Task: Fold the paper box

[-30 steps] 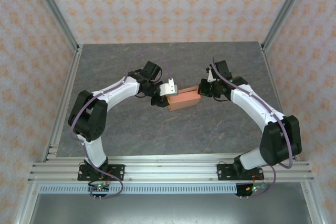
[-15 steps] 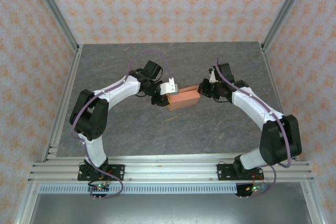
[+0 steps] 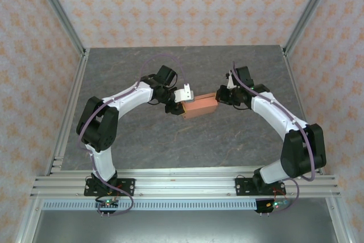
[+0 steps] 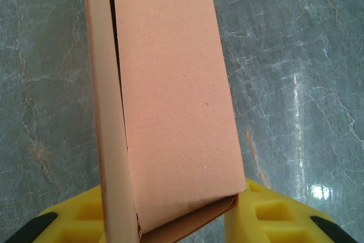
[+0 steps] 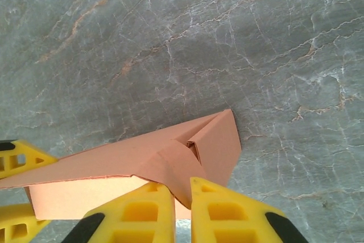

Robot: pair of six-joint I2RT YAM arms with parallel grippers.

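Now the left hand (image 4: pixel 173 220) grips the paper box (image 3: pixel 200 107) while the right hand (image 5: pixel 182 197) narrowly pinches its other end.

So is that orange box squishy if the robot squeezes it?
Probably squishy: the paper box looks like thin hollow card, with a side seam gaping, so likely light too. Its flat faces shouldn't roll.

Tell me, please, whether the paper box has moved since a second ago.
No, not noticeably: the paper box keeps the same distance from the far edge of the table.
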